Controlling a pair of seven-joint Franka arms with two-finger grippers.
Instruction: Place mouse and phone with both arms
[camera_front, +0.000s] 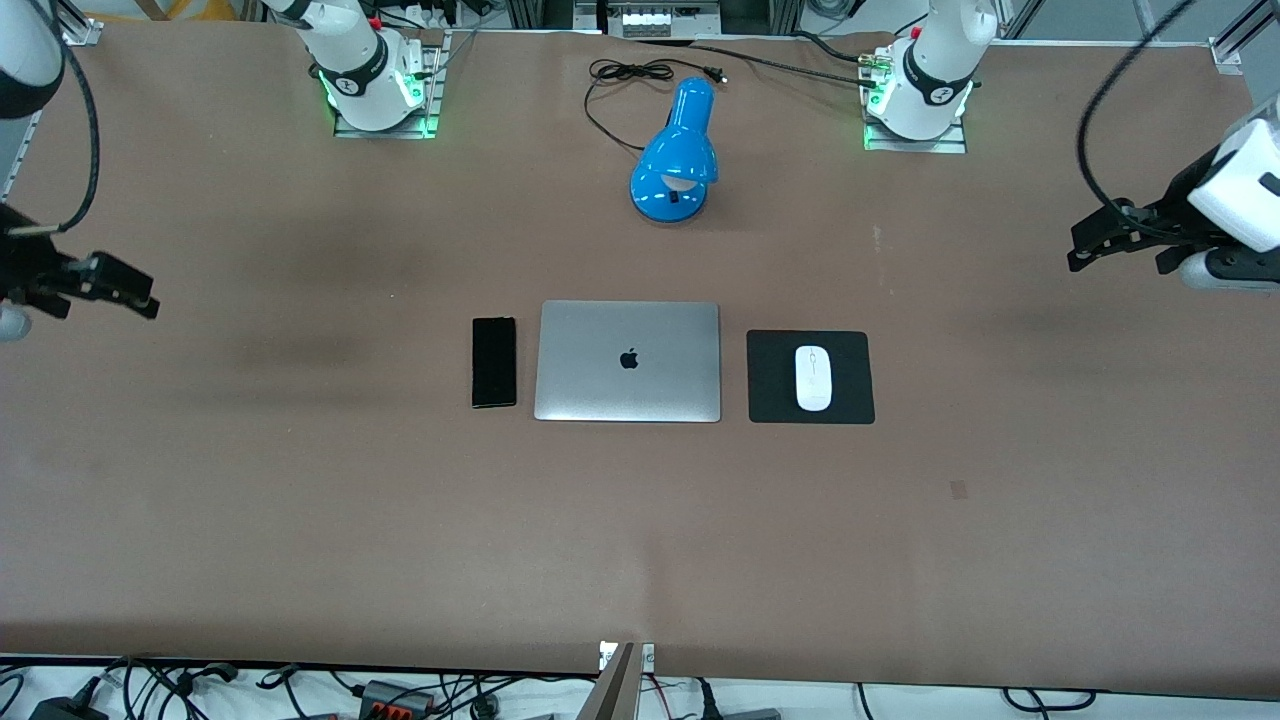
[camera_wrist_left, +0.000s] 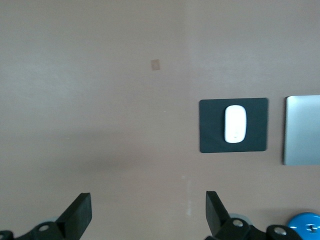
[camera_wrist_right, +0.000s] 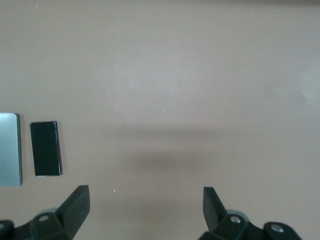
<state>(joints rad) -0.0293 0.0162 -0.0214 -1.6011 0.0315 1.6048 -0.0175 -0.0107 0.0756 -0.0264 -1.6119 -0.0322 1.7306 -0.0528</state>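
Note:
The white mouse (camera_front: 813, 377) lies on a square black mouse pad (camera_front: 770, 400) beside the closed silver laptop (camera_front: 628, 361), toward the left arm's end of the table. It also shows in the left wrist view (camera_wrist_left: 235, 124). The black phone (camera_front: 494, 362) lies flat beside the laptop toward the right arm's end, and shows in the right wrist view (camera_wrist_right: 45, 148). My left gripper (camera_front: 1085, 250) is open and empty, up over bare table at the left arm's end. My right gripper (camera_front: 140, 295) is open and empty, up over bare table at the right arm's end.
A blue desk lamp (camera_front: 678, 155) with a black cord (camera_front: 625, 75) stands farther from the front camera than the laptop, between the two arm bases. Brown table (camera_front: 640, 540) stretches wide nearer the front camera. A small patch (camera_front: 958, 489) marks the table.

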